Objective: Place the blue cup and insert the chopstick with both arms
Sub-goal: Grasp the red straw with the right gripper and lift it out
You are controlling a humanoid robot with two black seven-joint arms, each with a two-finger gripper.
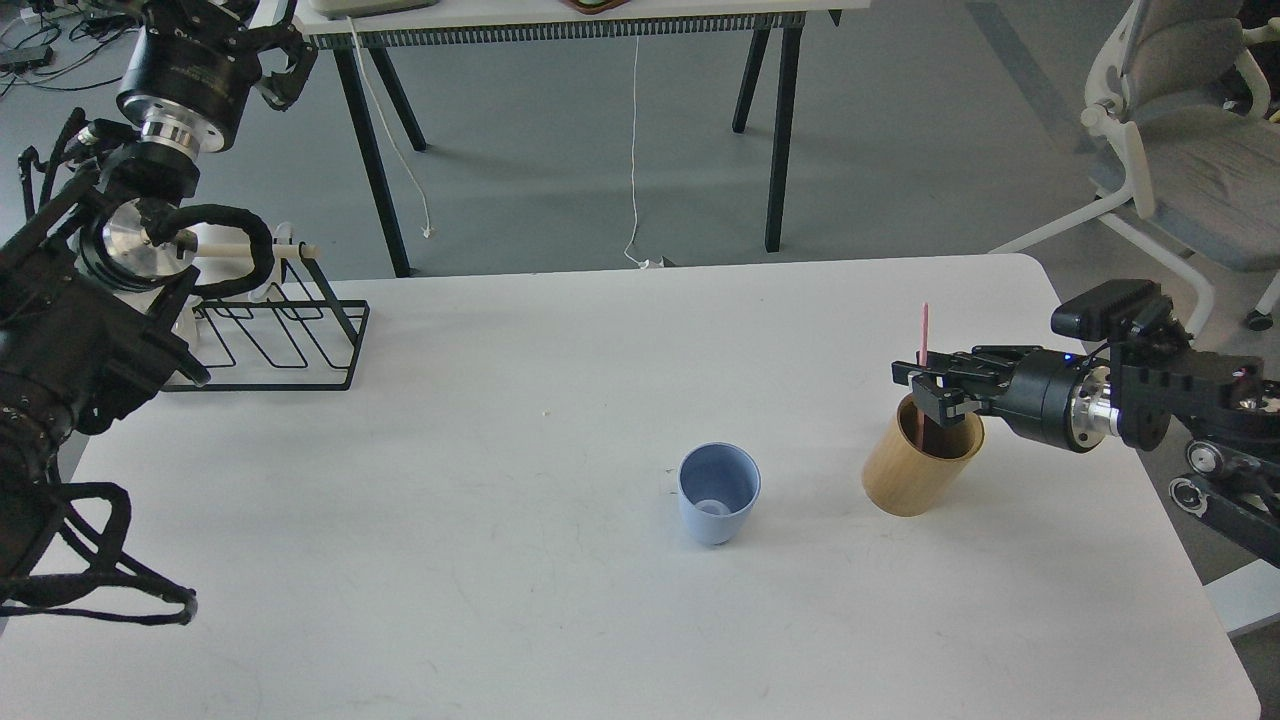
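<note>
The blue cup (pixel 718 494) stands upright and empty on the white table (pixel 520 560), right of centre. The pink chopstick (pixel 924 334) stands upright in the tan cylinder holder (pixel 912 470), to the right of the cup. My right gripper (pixel 928 388) reaches in from the right, level with the holder's rim. Its fingers are apart, one on each side of the chopstick's upper part. My left gripper (pixel 281 55) is raised at the far top left, away from the table's things. It is seen dark and partly cut off, and I cannot tell its jaws apart.
A black wire rack (pixel 275 340) with a pale wooden rod stands at the table's back left, next to my left arm. Behind the table are a second table's black legs (pixel 780 130) and hanging cables. An office chair (pixel 1190 130) is at the back right.
</note>
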